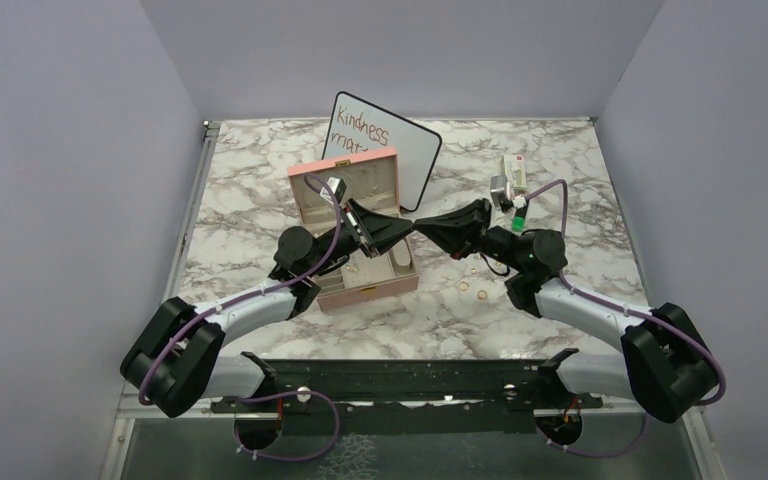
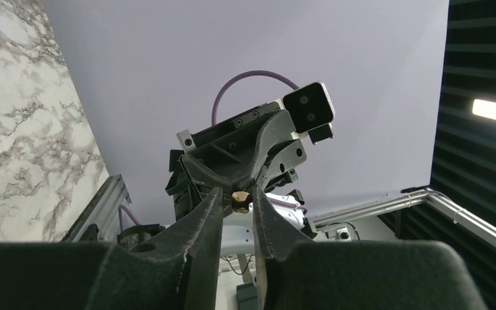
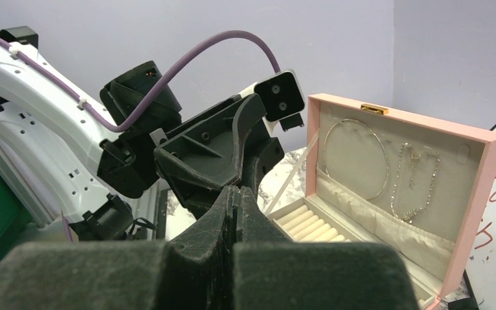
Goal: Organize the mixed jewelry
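Note:
My two grippers meet tip to tip in the air just right of the open pink jewelry box (image 1: pixel 375 287). My right gripper (image 1: pixel 421 222) (image 3: pixel 234 192) is shut, and a small gold earring bit (image 2: pixel 239 201) sits at its tips. My left gripper (image 1: pixel 411 227) (image 2: pixel 237 197) has its jaws a little apart around that bit; the gap is wider than the bit, which lies against one finger. Several tiny gold rings (image 1: pixel 463 286) lie loose on the marble right of the box. Necklaces (image 3: pixel 361 155) hang in the lid above cream ring rolls (image 3: pixel 310 226).
A whiteboard (image 1: pixel 400 140) with red writing leans behind the box. A small white-green packet (image 1: pixel 513 175) and a green piece (image 1: pixel 519 212) lie at the back right. Pale lavender walls enclose the marble table (image 1: pixel 260 180) on three sides.

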